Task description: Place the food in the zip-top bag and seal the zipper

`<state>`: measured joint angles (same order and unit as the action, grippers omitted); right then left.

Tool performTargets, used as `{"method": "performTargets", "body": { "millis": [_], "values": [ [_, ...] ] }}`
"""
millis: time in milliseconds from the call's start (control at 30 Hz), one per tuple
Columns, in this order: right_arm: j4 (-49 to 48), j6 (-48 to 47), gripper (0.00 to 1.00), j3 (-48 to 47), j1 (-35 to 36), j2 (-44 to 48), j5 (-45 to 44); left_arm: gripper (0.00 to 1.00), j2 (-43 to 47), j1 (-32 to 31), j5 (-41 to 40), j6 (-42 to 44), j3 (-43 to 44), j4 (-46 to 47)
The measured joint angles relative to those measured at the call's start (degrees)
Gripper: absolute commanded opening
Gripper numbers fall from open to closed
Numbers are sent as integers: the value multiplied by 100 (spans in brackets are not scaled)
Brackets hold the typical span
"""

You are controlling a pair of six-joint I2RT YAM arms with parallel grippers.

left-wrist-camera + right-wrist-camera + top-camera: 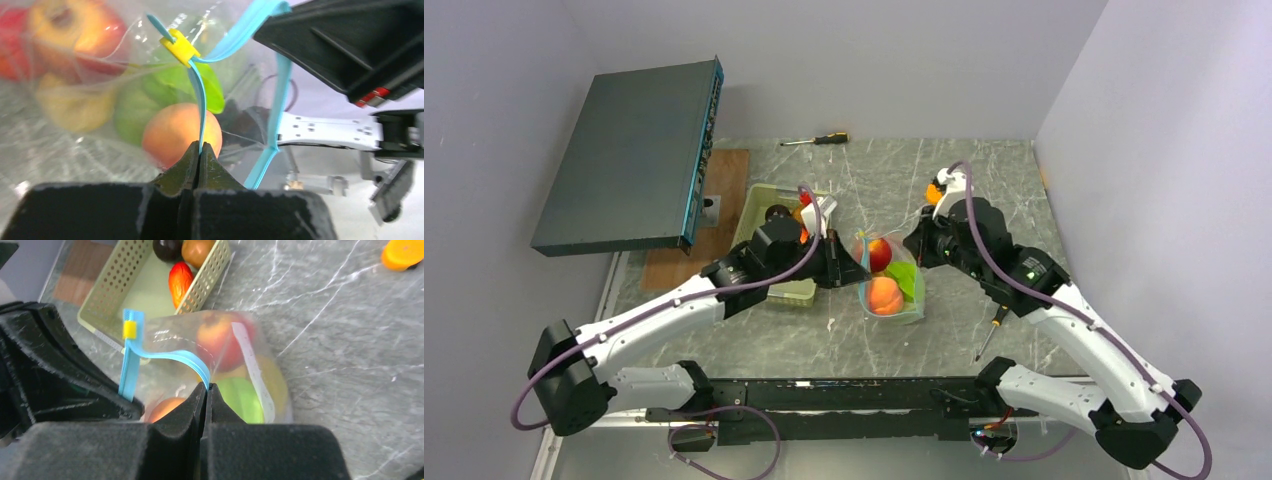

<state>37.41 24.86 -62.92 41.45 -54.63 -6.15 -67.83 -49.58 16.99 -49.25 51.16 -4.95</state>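
The clear zip-top bag (891,280) lies mid-table between both arms. Inside it is food: a red-yellow fruit (879,253), an orange one (884,295) and a green piece (907,278). From a yellow slider (181,46) the teal zipper (201,107) splits into two strips. My left gripper (200,146) is shut on one strip, at the bag's left side (852,268). The right gripper (206,386) is shut on the other, curved strip (175,356), so the bag's mouth gapes. More food (180,277) sits in the pale green tray (115,285).
An orange-and-black tool lies on the table behind the right arm. One screwdriver (819,139) lies at the back, another (990,333) by the right arm. A dark flat box (629,155) hangs over the left side above a wooden board (724,170).
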Motion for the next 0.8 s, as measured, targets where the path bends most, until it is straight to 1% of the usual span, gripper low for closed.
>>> {"method": "performTargets", "body": {
  "millis": [67,133,200,300,400,467,533,600,700,800],
  "values": [
    [260,-76,0,-332,0,13,-205,0,103,-133,15,-245,107,229],
    [365,-116,0,-588,2,72,-308,0,289,-299,-155,-557,149,361],
    [341,-122,0,-643,0,164,-348,0,516,-435,-470,-1023,59,494],
    [129,-103,0,-313,2,184,-297,0,772,-474,-920,-1882,-562,949],
    [28,-87,0,201,15,-94,-216,0,479,-435,-1086,-2452,-1093,1113],
    [79,-116,0,267,83,-546,-214,0,114,-426,-1078,-2570,-1113,1032],
    [177,-168,0,249,208,-846,-245,0,-83,-472,-1095,-2586,-927,866],
    [409,-247,0,85,374,-903,-256,0,-120,-599,-1233,-2496,-468,586],
    [673,-334,0,-494,546,-892,-260,0,-33,-815,-1495,-2406,133,577],
    [599,-387,0,-785,632,-754,-262,0,269,-914,-1751,-2422,177,699]
  ]
}}
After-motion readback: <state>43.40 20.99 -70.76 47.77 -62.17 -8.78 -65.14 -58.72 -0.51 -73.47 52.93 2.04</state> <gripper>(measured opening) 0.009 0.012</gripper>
